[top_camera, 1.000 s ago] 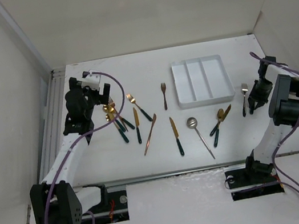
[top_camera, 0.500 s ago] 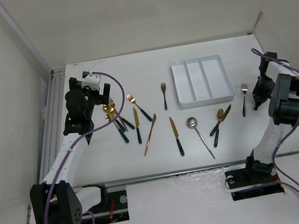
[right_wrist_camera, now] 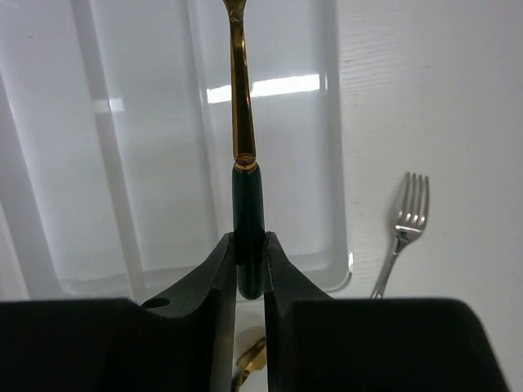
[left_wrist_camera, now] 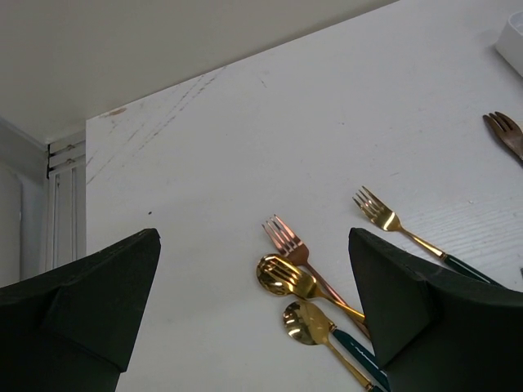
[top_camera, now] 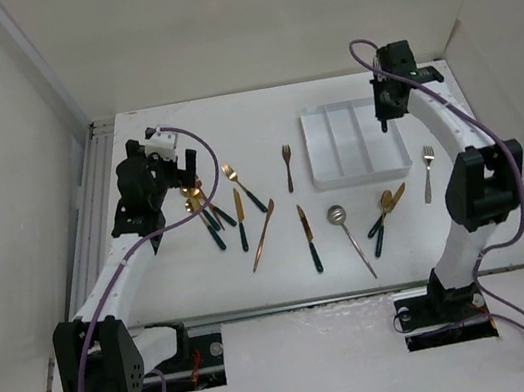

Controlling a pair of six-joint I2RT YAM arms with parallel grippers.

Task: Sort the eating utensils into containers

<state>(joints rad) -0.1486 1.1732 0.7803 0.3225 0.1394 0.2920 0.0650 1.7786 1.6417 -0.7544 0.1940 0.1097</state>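
Observation:
My right gripper point(top_camera: 389, 104) point(right_wrist_camera: 248, 260) hangs over the white three-compartment tray point(top_camera: 361, 175) point(right_wrist_camera: 336, 122), shut on the dark green handle of a gold-stemmed utensil point(right_wrist_camera: 244, 175). The utensil's head runs out of the top of the right wrist view. My left gripper point(left_wrist_camera: 253, 238) stands open over a cluster at the left: a copper fork point(left_wrist_camera: 288, 239), a gold fork lying on a gold spoon point(left_wrist_camera: 310, 322), and another gold spoon. Nothing is between its fingers. A gold fork point(left_wrist_camera: 382, 217) lies just to their right.
Loose utensils lie between the arms: a copper fork point(top_camera: 288, 166), a gold fork point(top_camera: 241, 186), knives point(top_camera: 241, 218) point(top_camera: 308, 239), a copper knife point(top_camera: 264, 234), a silver spoon point(top_camera: 348, 232), a crossed gold pair point(top_camera: 384, 210). A silver fork point(top_camera: 428, 173) point(right_wrist_camera: 402, 233) lies right of the tray.
My right arm has swung up from the table's right side to above the tray, carrying the green-handled utensil. The silver fork stayed behind. The left arm has not moved.

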